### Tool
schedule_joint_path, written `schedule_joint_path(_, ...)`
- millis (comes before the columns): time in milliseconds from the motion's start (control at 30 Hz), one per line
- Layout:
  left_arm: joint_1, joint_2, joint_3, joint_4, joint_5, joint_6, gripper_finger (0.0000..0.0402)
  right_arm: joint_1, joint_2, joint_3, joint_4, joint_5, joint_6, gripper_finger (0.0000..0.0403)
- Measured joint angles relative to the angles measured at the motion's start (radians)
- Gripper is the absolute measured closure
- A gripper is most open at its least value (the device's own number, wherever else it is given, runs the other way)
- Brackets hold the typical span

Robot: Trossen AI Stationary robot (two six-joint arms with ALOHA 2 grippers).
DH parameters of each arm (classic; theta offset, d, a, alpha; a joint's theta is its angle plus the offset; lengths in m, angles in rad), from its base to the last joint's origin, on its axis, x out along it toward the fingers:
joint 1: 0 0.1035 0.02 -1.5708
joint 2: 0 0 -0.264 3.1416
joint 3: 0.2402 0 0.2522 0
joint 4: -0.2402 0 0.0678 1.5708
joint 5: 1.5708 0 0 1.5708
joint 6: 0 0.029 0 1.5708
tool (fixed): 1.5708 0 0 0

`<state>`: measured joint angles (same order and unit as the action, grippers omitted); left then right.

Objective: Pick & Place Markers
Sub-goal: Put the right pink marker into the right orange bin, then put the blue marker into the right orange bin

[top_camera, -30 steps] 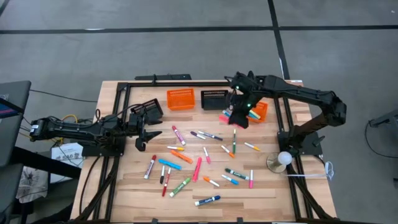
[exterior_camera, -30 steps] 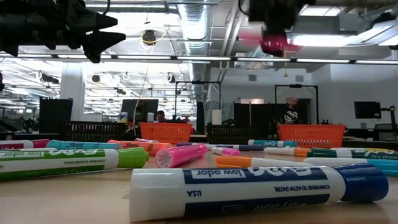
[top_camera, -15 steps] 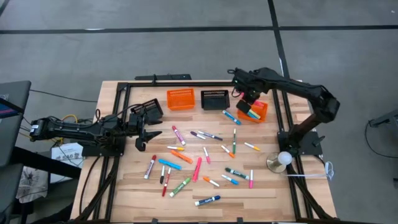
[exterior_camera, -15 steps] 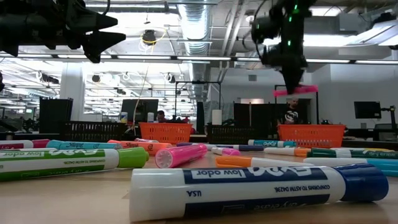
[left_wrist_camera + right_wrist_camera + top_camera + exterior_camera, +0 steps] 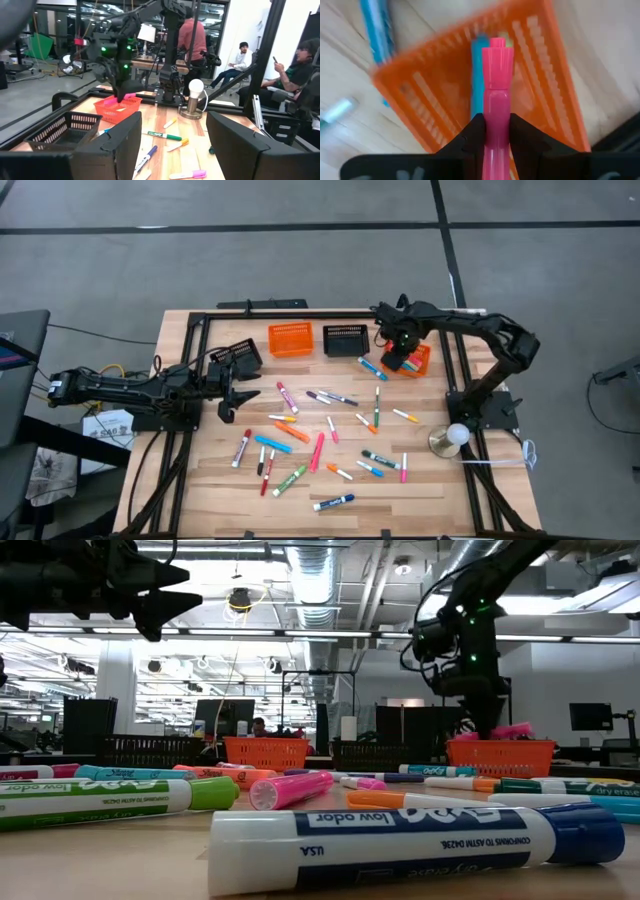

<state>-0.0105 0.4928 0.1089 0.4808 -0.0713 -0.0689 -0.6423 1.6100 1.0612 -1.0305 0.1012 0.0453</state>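
Closest to the low camera lies a white marker with a blue cap (image 5: 415, 843), and just behind it a green marker (image 5: 110, 798) and a pink one (image 5: 292, 788) rest on the wooden table (image 5: 400, 490). Seen from above, the remaining loose markers (image 5: 318, 432) are scattered across the middle of the table, none touching either arm.

At the table's left edge the left gripper (image 5: 238, 395) hangs above the wood with its fingers spread apart and nothing between them; a tilted black basket (image 5: 238, 357) sits just beside it.

Farther back, along the table's far side, stand an orange basket (image 5: 290, 338) and a black mesh basket (image 5: 345, 339). To their right the right gripper (image 5: 403, 352) is poised over a second orange basket (image 5: 545, 65), clenched on a pink marker (image 5: 496, 100) that lies roughly level above it. A blue marker (image 5: 478, 75) already lies inside that basket, and another blue marker (image 5: 372, 367) lies on the wood just beside it.

Beyond the table, in the left wrist view, people (image 5: 240, 60) sit in the room.
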Motion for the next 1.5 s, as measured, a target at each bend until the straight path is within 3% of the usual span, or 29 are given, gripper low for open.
schedule_joint_path(267, 0.000, 0.000, 0.000, 0.000, -0.015, 0.000, 0.0179, -0.003, 0.000, -0.083, 0.109, 0.007, 0.007, 0.0339)
schedule_joint_path(667, 0.000, 0.000, 0.000, 0.000, -0.015, 0.000, 0.0179, -0.003, 0.000, -0.085, 0.138, 0.011, -0.001, 0.0335)
schedule_joint_path(1000, 0.000, 0.000, 0.000, 0.001, -0.015, 0.000, 0.0179, -0.001, 0.000, -0.085, 0.142, 0.027, -0.008, 0.0250)
schedule_joint_path(1133, 0.000, 0.000, 0.000, 0.001, -0.015, 0.000, 0.0179, 0.001, -0.007, -0.063, 0.116, 0.028, 0.007, 0.0235)
schedule_joint_path(1500, 0.000, 0.000, 0.000, 0.000, -0.014, 0.000, 0.0179, 0.102, -0.281, -0.072, 0.133, 0.028, 0.032, 0.0264)
